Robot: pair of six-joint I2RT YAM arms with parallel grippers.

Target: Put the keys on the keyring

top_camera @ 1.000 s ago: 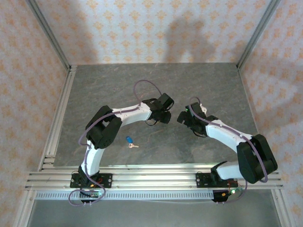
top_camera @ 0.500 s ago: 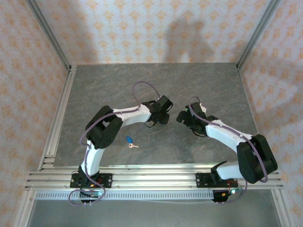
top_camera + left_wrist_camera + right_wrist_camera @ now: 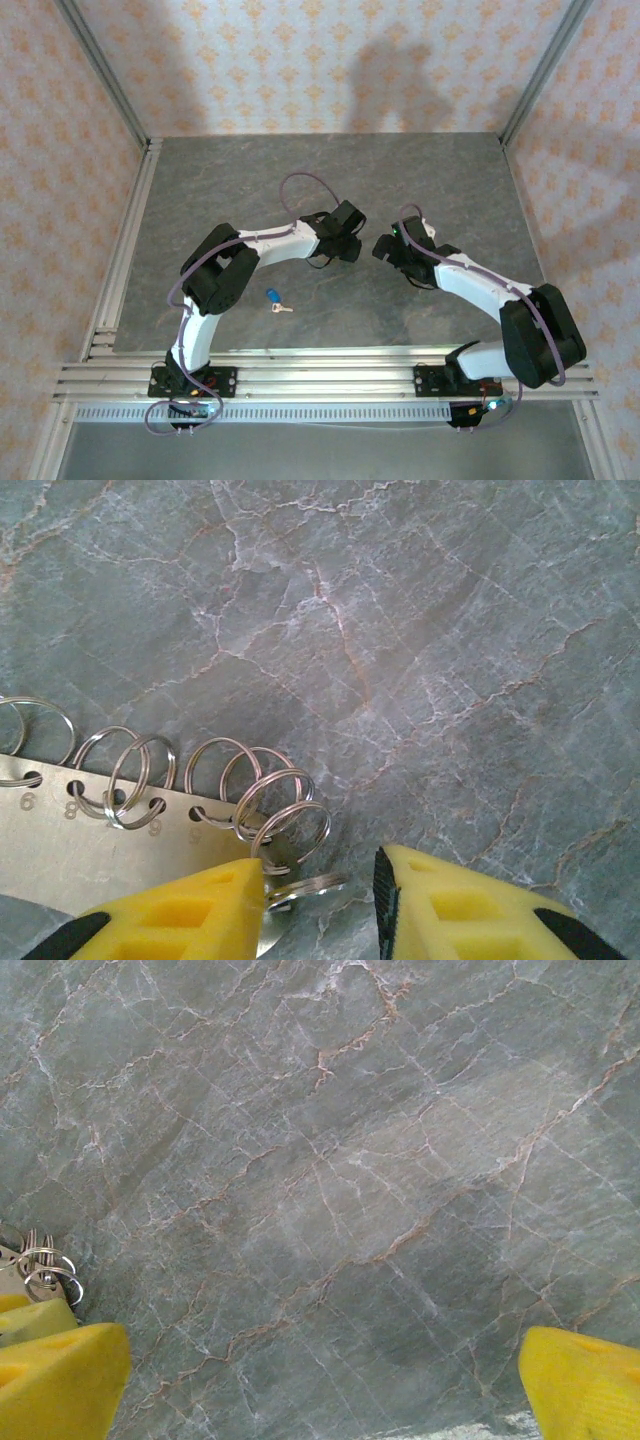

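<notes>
**Key loose on counter; L tool at keyring, R tool empty**

Top view, near side, a bit L of centre: key (image 3: pixel 273 298), blue head, lies flat on counter (image 3: pixel 450 180) by the L arm's elbow. It's well apart from both tools and nothing touches it, so pick-up isn't done yet. Task is early, imo.

Mid-counter: L tool (image 3: pixel 320 868) sits low w/ jaws partly open, gap visible. The end coil of the keyring (image 3: pixel 283 815) pokes into that gap and touches the L-side pad (image 3: pixel 190 920), but isn't pinched across. Keyring = row of wire split rings threaded thru holes in a flat metal strip (image 3: pixel 70 850). The strip prob. keeps the rings spaced & steady. L tool looks placed to hold a ring for threading; can't tell if the strip is pressed under the pad.

R tool (image 3: pixel 320 1335) is just beside it, facing it, jaws fully wide, nothing held. Prob. the free one to fetch the key.
</notes>
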